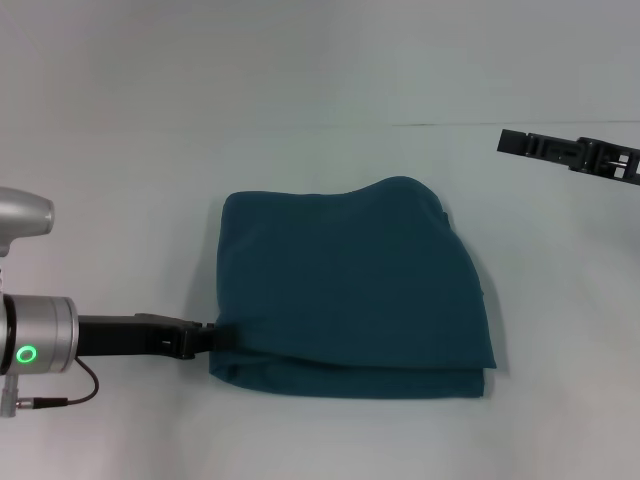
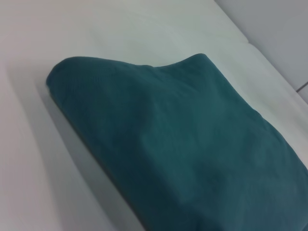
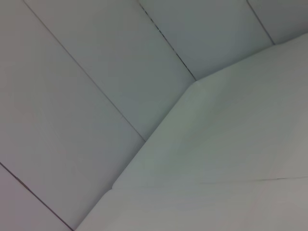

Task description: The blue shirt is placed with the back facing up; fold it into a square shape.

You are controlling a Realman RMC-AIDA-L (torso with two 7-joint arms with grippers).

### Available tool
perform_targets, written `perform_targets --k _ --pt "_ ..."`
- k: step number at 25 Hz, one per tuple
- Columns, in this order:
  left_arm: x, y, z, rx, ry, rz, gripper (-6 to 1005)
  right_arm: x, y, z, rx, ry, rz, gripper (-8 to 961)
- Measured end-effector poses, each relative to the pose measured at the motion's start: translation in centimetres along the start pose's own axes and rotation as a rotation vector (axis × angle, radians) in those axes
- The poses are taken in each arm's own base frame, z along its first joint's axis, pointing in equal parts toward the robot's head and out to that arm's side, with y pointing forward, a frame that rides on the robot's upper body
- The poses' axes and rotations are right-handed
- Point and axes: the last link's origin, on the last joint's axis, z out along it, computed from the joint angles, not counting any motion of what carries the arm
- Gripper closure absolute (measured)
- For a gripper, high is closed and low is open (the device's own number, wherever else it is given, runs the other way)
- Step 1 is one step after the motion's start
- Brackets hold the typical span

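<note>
- The blue shirt lies folded into a rough square in the middle of the white table.
- The left gripper is clamped on the shirt's near-left edge.
- The right gripper hovers far right, well apart from the shirt; I cannot tell whether it is open or closed.

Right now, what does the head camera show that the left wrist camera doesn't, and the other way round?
Only the head view shows both arms: the left gripper at the folded dark teal-blue fabric shirt's near left edge, and the right gripper held apart at the far right. The left wrist view, unlike the head view, shows an edge of the white table. Both share the shirt, folded into a rough square.
</note>
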Motion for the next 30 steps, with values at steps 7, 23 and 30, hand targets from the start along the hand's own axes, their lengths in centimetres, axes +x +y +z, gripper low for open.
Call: perform_targets --k 7,23,30 --pt "0.1 0.0 -0.1 0.000 -0.004 0.008 896 -0.1 0.0 0.0 0.000 -0.001 -0.003 256" --pt "2.4 -0.1 -5.8 -0.025 0.214 0.072 522 -0.6 0.5 -1.0 -0.046 -0.009 -0.072 182" --pt "3.7 1.9 -4.1 -0.124 0.318 0.181 268 0.4 2.0 -0.8 -0.149 0.014 -0.244 108"
